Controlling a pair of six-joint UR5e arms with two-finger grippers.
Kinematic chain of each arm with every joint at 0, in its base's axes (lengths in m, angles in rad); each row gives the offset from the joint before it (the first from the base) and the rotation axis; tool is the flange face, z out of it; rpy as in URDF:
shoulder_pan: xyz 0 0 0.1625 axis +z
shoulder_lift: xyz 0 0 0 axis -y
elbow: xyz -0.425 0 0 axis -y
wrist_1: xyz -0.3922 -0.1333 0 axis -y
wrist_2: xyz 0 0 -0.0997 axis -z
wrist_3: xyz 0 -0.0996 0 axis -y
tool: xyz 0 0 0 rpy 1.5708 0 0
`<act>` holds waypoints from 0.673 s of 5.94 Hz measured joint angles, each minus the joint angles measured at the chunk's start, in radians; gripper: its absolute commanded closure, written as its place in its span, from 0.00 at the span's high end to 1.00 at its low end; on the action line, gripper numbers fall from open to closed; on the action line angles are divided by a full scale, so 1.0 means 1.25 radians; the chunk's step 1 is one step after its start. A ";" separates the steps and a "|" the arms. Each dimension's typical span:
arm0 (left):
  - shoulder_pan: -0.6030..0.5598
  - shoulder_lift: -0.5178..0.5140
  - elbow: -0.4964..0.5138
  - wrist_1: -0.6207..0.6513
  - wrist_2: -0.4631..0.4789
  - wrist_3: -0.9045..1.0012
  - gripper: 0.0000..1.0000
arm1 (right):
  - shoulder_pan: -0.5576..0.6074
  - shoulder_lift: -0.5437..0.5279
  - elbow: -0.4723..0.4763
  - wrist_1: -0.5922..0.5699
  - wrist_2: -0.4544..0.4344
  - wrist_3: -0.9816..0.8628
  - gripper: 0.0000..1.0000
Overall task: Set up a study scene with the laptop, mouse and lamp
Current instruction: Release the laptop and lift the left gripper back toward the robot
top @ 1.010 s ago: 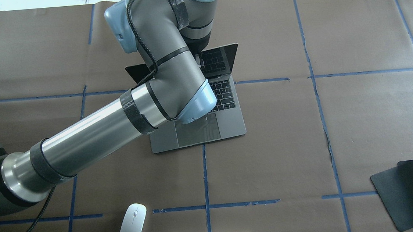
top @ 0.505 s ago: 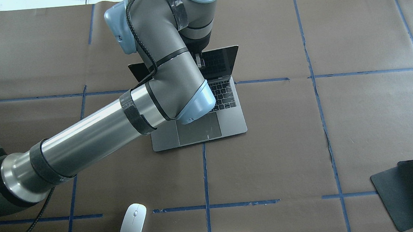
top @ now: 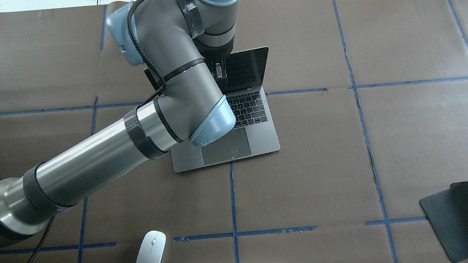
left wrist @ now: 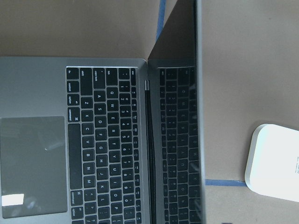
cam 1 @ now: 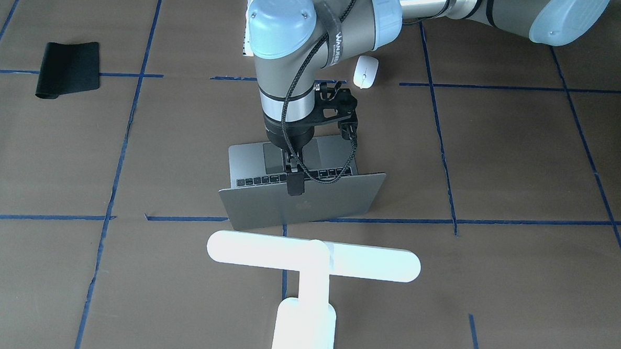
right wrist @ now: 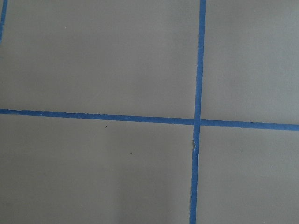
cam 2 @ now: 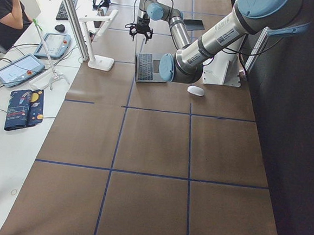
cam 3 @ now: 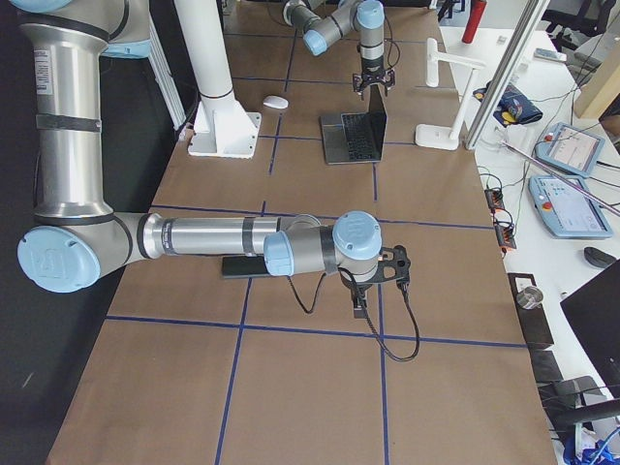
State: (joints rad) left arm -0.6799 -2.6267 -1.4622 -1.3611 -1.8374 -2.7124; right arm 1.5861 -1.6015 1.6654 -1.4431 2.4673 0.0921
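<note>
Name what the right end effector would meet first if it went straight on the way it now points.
Pointing down, the right end effector would likely first meet the paper-covered table, near a blue tape crossing.

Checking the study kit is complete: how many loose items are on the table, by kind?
laptop: 1
mouse: 1
lamp: 1
mouse pad: 1
Total: 4
</note>
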 measured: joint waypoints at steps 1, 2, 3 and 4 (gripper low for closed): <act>0.000 0.055 -0.113 0.041 -0.001 0.052 1.00 | 0.000 0.005 0.004 0.001 -0.001 0.020 1.00; -0.001 0.104 -0.218 0.092 -0.002 0.124 1.00 | 0.000 0.003 0.010 0.001 -0.001 0.036 1.00; 0.000 0.153 -0.306 0.132 -0.009 0.218 1.00 | -0.001 -0.003 0.023 0.001 0.000 0.057 1.00; 0.003 0.214 -0.393 0.150 -0.017 0.315 1.00 | -0.005 -0.006 0.043 0.001 0.002 0.090 1.00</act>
State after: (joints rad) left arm -0.6760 -2.3594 -1.9534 -1.1735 -1.8581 -2.3190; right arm 1.5795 -1.6095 1.7193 -1.4419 2.4699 0.2041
